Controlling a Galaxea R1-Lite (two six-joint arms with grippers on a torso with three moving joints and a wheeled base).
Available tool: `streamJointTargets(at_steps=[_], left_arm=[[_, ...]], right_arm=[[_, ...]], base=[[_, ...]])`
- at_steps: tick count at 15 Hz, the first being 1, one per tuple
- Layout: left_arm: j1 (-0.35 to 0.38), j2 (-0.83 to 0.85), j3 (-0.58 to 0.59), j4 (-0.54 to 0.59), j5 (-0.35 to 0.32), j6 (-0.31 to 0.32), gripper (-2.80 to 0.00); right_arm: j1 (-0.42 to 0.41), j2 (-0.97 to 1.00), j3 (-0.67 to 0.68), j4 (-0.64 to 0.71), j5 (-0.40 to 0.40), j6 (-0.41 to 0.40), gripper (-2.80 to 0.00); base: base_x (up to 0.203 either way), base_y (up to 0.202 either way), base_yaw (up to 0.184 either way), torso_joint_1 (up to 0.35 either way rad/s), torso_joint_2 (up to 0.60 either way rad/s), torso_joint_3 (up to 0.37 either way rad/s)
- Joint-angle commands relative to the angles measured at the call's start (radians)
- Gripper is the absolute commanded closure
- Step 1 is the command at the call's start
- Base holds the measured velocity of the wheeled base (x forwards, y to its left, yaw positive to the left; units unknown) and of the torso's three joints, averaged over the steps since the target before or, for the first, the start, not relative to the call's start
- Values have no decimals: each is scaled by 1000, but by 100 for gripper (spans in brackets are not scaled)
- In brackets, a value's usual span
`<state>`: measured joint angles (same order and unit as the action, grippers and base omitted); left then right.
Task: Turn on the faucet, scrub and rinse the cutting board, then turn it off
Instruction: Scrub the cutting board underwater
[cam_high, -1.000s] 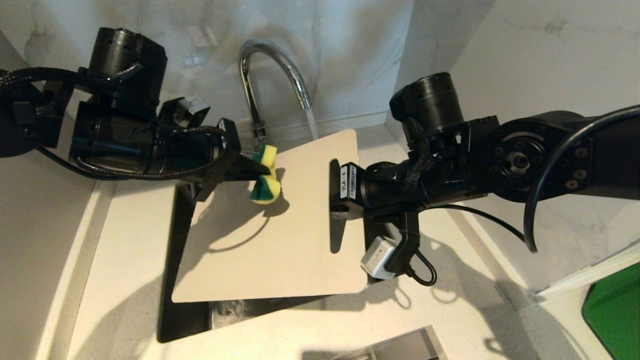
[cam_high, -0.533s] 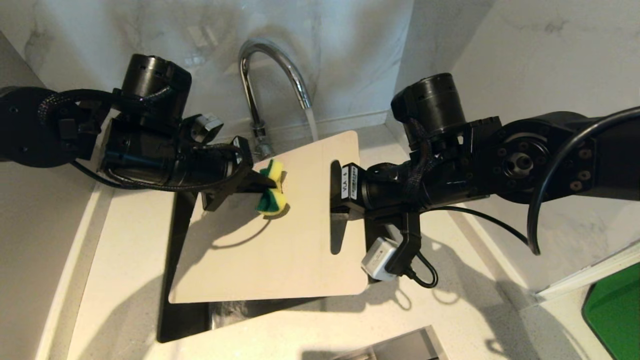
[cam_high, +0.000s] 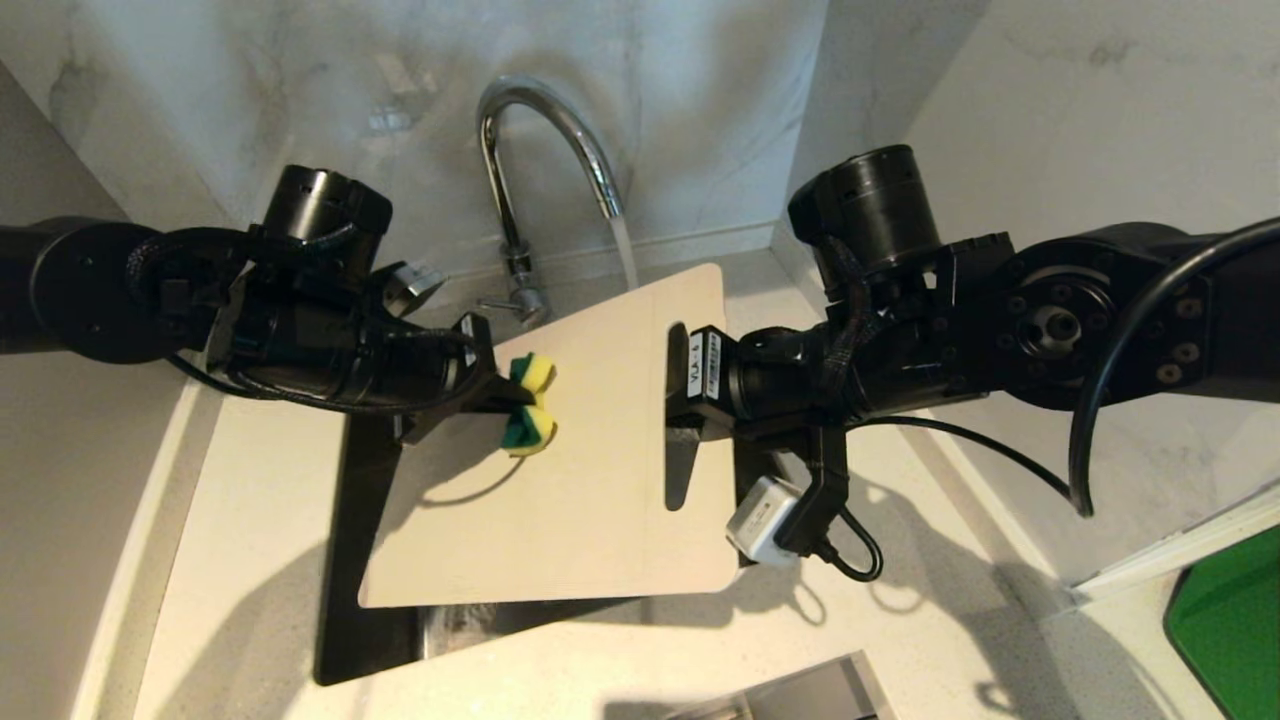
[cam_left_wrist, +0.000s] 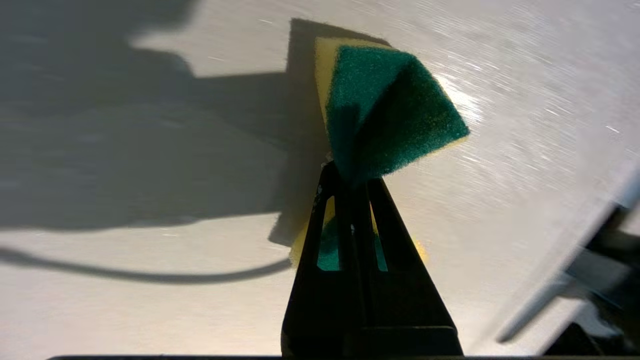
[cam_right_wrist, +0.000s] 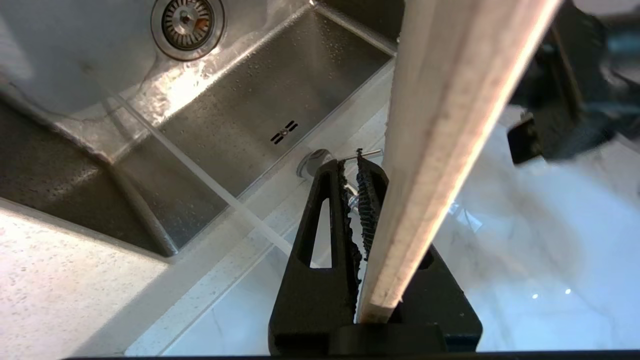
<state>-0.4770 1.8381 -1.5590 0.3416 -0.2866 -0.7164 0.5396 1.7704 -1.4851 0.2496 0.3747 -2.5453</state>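
Since 1 second ago, the left gripper (cam_high: 512, 398) with its sponge (cam_high: 528, 403) has been carried down the cutting board's face, away from the far edge near the faucet, and the board's near-left corner has swung slightly to the right

At the left, the left gripper is seen reaching in from the counter side, its fingers clamped tight on the middle of the yellow-and-green sponge (cam_left_wrist: 385, 110), which is pinched into a bow shape. The sponge is pressed against the left half of the cutting board (cam_high: 590, 470), its green scouring side showing in the left wrist view.

In the centre, the cutting board is held tilted above the sink (cam_right_wrist: 240, 110), cream face upward. The faucet (cam_high: 540, 150) stands behind it at the back wall, and a thin stream of water (cam_high: 625, 250) is seen falling from the spout to the board's far edge. The drain (cam_right_wrist: 186, 19) is visible in the basin below.

At the right, the right gripper (cam_high: 690, 400) is closed narrowly on the board's short end at the slot handle (cam_high: 678, 420), the board's edge (cam_right_wrist: 450, 125) being gripped between its fingers. A green object (cam_high: 1230, 620) lies at the far right
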Motion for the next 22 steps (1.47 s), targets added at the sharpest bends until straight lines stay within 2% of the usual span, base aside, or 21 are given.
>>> streamJointTargets(at_steps=[1, 6, 9, 11, 16, 19, 22], left_arm=[[47, -12, 59, -28, -4, 7, 0], [153, -27, 210, -122, -17, 74, 0], [227, -46, 289, -161, -59, 90, 0], [298, -49, 354, -196, -81, 144, 0], [454, -55, 451, -240, -156, 227, 0], [472, -97, 431, -246, -198, 224, 0], [410, -146, 319, -228, -199, 141, 0]], right_arm=[[-1, -3, 6, 0, 4, -15, 0], [-3, -9, 9, 0, 4, -13, 0], [-3, -21, 19, 0, 6, -12, 0], [-3, -30, 36, 0, 6, -3, 0], [-4, -32, 42, -1, 6, -3, 0], [-3, -31, 43, 0, 6, -2, 0], [-3, -28, 45, -1, 6, -1, 0]], base=[[0, 0, 0, 0, 0, 0], [0, 0, 0, 0, 0, 0], [0, 0, 0, 0, 0, 0], [0, 0, 0, 0, 0, 0], [0, 0, 0, 0, 0, 0], [0, 0, 0, 0, 0, 0], [0, 0, 0, 0, 0, 0]])
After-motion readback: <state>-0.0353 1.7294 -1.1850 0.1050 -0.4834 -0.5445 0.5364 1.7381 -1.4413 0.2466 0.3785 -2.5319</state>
